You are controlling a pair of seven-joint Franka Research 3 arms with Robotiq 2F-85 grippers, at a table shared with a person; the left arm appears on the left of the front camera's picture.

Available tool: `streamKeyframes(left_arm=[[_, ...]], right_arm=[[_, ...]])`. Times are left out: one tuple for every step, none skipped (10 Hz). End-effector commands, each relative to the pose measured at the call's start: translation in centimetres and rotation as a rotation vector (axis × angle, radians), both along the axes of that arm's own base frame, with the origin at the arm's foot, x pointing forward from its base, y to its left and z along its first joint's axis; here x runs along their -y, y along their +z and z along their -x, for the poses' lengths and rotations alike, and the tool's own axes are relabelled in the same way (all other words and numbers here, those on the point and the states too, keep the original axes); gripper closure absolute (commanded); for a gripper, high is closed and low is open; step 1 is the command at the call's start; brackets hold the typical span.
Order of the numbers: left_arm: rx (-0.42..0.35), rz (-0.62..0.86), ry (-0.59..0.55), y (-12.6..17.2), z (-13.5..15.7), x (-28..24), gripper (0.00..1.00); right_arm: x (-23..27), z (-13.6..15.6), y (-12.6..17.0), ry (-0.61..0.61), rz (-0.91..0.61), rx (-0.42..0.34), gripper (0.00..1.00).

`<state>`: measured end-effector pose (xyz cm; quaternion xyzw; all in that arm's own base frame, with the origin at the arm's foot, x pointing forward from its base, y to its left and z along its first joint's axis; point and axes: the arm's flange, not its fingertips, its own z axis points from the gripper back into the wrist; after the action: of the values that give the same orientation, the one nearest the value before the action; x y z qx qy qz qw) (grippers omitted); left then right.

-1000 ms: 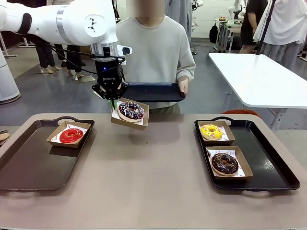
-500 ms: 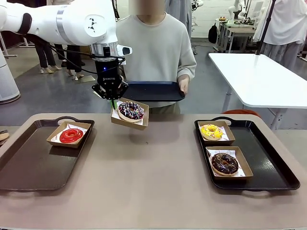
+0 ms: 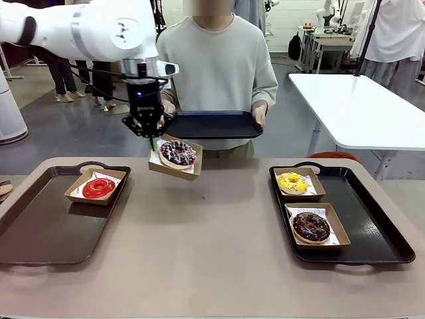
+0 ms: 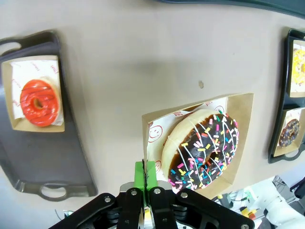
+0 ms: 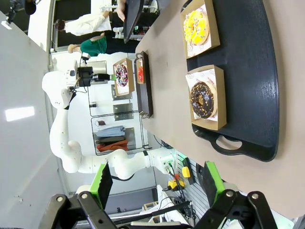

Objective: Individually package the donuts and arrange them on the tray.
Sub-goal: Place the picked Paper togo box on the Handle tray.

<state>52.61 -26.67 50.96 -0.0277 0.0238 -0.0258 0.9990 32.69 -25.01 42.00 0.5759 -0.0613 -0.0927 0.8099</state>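
Table (image 3: pixel 212 232) surface is a matte grey-brown top with rounded far corners, clean apart from one small dark speck (image 3: pixel 202 197) below and just to the right of the left hand (image 3: pixel 154 141). Behind it lies a grey floor, a white table (image 3: pixel 358 106) well off to the right, and other people standing farther back.

Left hand is clenched on the near wall of a cardboard box (image 3: pixel 174 158), held in the air above the table's far edge. Purple sprinkled donut (image 3: pixel 177 153) lies in that box, just to the right of the fingertips. The box is tilted, its far side sagging lower than the gripped side; in the left wrist view its long axis runs away from the hand.

Person (image 3: pixel 216 66) stands straight beyond the hand, holding a dark tray (image 3: pixel 212 124) level (the hand hangs just in front of its left end).

Left of and below the hand, a red donut (image 3: pixel 98 188) sits boxed on the left tray (image 3: pixel 40 226). Well to its right, the yellow donut (image 3: pixel 292 181) and chocolate donut (image 3: pixel 310 226) sit boxed on the right tray (image 3: pixel 378 232).

Right hand (image 5: pixel 157 183) is released, fingers spread wide, holding nothing.
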Motion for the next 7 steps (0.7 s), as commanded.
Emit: streamKeyframes(left_arm=[[0.049,0.021,-0.025,2.3,4.2,-6.2,0.99],[0.08,0.01,-0.044,2.9,5.6,-8.9,0.99],[0.105,0.011,-0.049,3.2,6.6,-11.6,0.99],[0.117,0.004,-0.036,2.9,7.5,-13.8,0.99],[0.129,0.022,-0.027,2.4,8.7,-16.5,0.99],[0.145,0.018,-0.007,1.5,9.8,-19.4,0.99],[0.164,0.059,0.001,0.7,10.5,-21.8,0.99]], right_arm=[[0.2,0.0,0.1,-0.004,-0.002,-0.001,0.0],[0.2,0.0,0.1,-0.004,-0.002,-0.001,0.0],[0.2,0.0,0.1,-0.004,-0.002,-0.001,0.0],[0.2,0.0,0.1,-0.004,-0.002,-0.001,0.0],[0.2,0.0,0.1,-0.004,-0.002,-0.001,0.0],[0.2,0.0,0.1,-0.004,-0.002,-0.001,0.0],[0.2,0.0,0.1,-0.004,-0.002,-0.001,0.0]])
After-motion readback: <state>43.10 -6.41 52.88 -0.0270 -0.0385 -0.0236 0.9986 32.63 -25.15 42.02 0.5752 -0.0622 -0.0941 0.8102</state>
